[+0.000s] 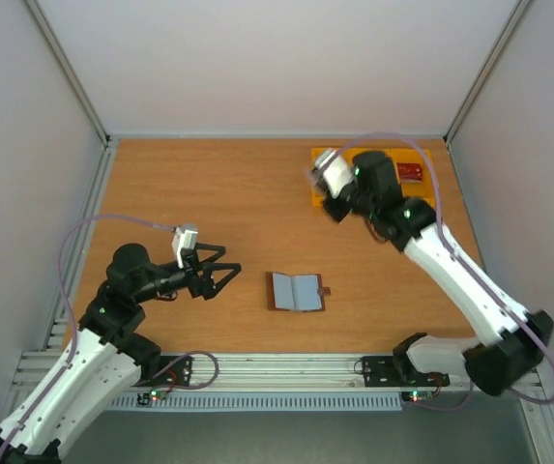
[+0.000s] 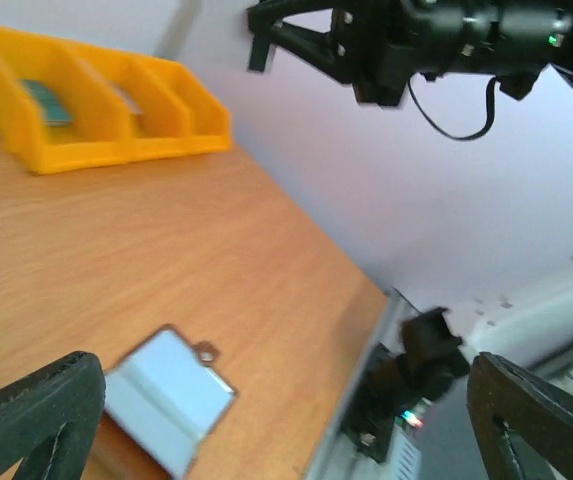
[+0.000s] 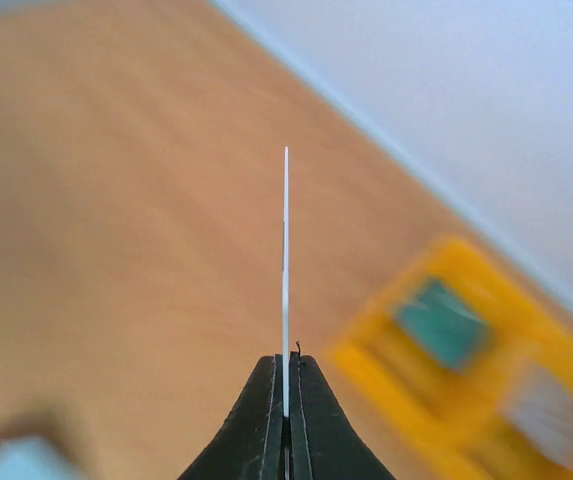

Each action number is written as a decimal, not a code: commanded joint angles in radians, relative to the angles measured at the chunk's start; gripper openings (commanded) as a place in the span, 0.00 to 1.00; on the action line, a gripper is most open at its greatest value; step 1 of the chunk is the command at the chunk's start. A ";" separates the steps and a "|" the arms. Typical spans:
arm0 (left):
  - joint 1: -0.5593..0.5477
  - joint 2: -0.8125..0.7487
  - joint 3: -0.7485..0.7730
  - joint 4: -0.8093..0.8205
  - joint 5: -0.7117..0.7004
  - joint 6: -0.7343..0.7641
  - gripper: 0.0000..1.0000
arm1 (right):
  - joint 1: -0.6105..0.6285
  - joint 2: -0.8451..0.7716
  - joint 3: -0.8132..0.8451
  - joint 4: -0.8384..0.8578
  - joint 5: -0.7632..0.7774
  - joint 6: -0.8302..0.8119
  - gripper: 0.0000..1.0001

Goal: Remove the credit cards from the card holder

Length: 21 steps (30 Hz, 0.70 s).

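Observation:
The card holder (image 1: 296, 291) lies open on the wooden table, its blue-grey lining up and its snap tab to the right; it also shows low in the left wrist view (image 2: 166, 398). My left gripper (image 1: 226, 278) hovers just left of it, open and holding nothing (image 2: 286, 420). My right gripper (image 3: 286, 385) is shut on a thin whitish credit card (image 3: 285, 270), seen edge-on and standing straight out from the jaws. It hangs in the air near the yellow bin (image 1: 335, 211). A teal card (image 3: 443, 323) and a red card (image 1: 411, 172) lie in the bin's compartments.
The yellow divided bin (image 1: 321, 193) stands at the back right of the table; the right arm covers much of it. A greyish card (image 3: 551, 412) lies in another compartment. An aluminium rail (image 1: 286, 367) runs along the near edge, and white walls close in the sides.

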<state>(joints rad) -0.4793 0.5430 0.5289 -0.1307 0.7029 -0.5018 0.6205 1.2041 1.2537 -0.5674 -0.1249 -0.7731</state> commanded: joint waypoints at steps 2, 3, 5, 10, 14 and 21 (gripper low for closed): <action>0.064 -0.108 -0.064 -0.102 -0.263 -0.011 0.99 | -0.326 0.270 0.121 0.135 0.309 -0.370 0.01; 0.081 -0.124 -0.072 -0.134 -0.316 -0.013 0.99 | -0.359 0.334 0.158 0.142 0.349 -0.422 0.01; 0.117 -0.156 -0.091 -0.199 -0.426 -0.019 0.99 | -0.390 0.435 0.218 0.177 0.401 -0.536 0.01; 0.204 -0.236 -0.141 -0.257 -0.553 -0.012 0.99 | -0.500 0.551 0.272 0.282 0.308 -0.738 0.01; 0.277 -0.266 -0.156 -0.246 -0.564 -0.025 0.99 | -0.551 0.641 0.307 0.248 0.250 -0.852 0.01; 0.341 -0.259 -0.165 -0.253 -0.567 -0.030 1.00 | -0.571 0.762 0.334 0.099 0.088 -1.063 0.01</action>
<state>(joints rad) -0.1635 0.2913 0.3775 -0.4042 0.1562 -0.5209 0.0486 1.9041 1.5539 -0.3641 0.0895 -1.6588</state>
